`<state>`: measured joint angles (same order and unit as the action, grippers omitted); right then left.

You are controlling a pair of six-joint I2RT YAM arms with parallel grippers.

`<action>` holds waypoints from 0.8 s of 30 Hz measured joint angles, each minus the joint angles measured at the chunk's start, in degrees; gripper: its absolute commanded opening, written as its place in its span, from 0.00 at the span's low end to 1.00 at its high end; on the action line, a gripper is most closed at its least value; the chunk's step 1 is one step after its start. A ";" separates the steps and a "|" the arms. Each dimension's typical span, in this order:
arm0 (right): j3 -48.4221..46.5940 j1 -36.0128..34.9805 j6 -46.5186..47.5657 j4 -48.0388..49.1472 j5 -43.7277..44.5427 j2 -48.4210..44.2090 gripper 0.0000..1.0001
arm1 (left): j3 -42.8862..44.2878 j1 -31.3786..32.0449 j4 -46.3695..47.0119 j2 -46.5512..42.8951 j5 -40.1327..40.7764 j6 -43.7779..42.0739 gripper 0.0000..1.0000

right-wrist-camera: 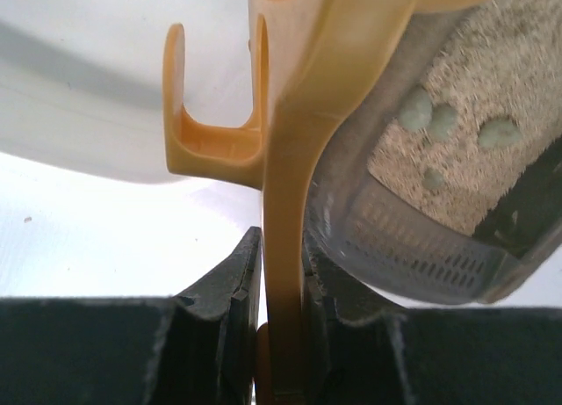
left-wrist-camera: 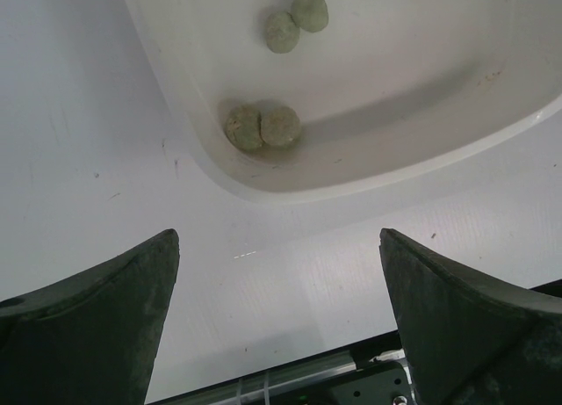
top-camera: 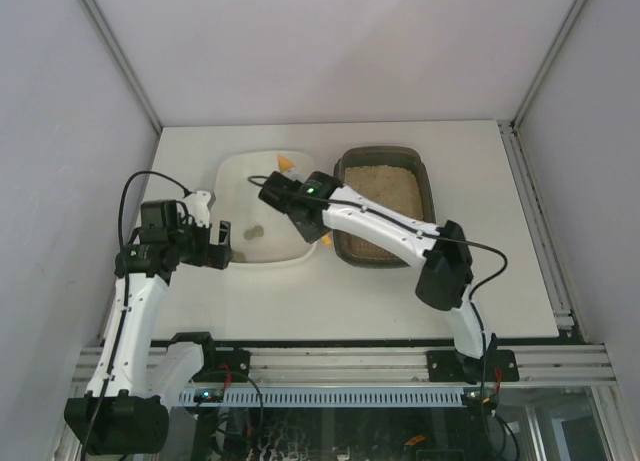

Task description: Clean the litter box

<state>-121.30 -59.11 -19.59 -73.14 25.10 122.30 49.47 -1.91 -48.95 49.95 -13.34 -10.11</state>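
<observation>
The right gripper (right-wrist-camera: 281, 247) is pressed together on the orange handle of the scoop (right-wrist-camera: 299, 159), high over the table where the two containers meet. The litter box (top-camera: 428, 186) sits at 3 o'clock of the white tub (top-camera: 232, 166), almost touching it. The left gripper (left-wrist-camera: 279, 238) hangs with its jaws spread wide and nothing between them, at about 10 o'clock of the tub's near left corner. Four greenish clumps (left-wrist-camera: 262, 126) lie in the tub, while several more clumps (right-wrist-camera: 421, 111) rest on sand at 2 o'clock of the handle in the right wrist view. A grey slotted surface shows just under them, and I cannot tell whether it belongs to the scoop or the box. By my reading the job is partway through, with another scooping pass due. To do that well, keep the pinch on the handle firm so it does not twist. Enter the sand at a shallow angle just short of a clump and slide under it rather than pushing it along. Lift level, give the loose sand time to sift back over the box, and tip only once past the tub's rim, well clear of both edges.
</observation>
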 measured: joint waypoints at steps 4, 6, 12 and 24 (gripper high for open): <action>6.51 3.98 -2.64 -0.11 -3.78 -9.86 0.00 | 1.29 1.73 -0.33 3.23 -0.33 1.40 1.00; 7.91 6.64 -4.90 -1.68 -4.85 -15.54 0.00 | 4.20 4.81 -0.96 7.28 -0.35 2.43 1.00; 15.50 18.78 -13.79 -10.21 -13.73 -27.43 0.00 | 17.97 13.03 2.16 22.08 -4.33 10.43 1.00; 28.20 30.40 -19.10 -17.97 -28.92 -23.65 0.00 | 37.46 21.94 8.26 36.76 -3.56 32.17 1.00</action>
<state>-93.10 -28.71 -38.70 -91.11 -3.81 98.65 86.94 20.03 -40.69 86.72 -16.91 22.06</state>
